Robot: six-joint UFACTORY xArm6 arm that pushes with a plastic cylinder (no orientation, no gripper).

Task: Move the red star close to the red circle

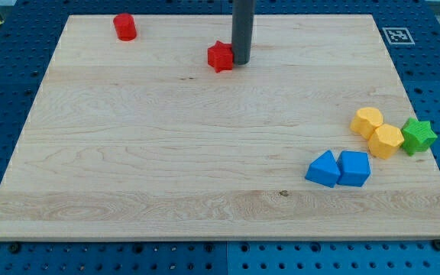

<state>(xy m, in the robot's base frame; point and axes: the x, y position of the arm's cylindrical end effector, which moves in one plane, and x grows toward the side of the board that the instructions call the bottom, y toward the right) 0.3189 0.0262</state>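
The red star (pixel 221 56) lies near the view's top, a little left of centre. The red circle (pixel 124 27) stands at the view's top left, well apart from the star. My tip (pixel 241 61) is down on the board right against the star's right side. The rod rises straight up out of the view's top.
The wooden board (pixel 166 168) lies on a blue pegboard. At the view's right, two yellow blocks (pixel 377 131) touch a green star (pixel 418 136). A blue triangle-like block (pixel 324 169) and a blue cube-like block (pixel 354 168) sit together below them. A marker tag (pixel 398 35) is at the board's top right corner.
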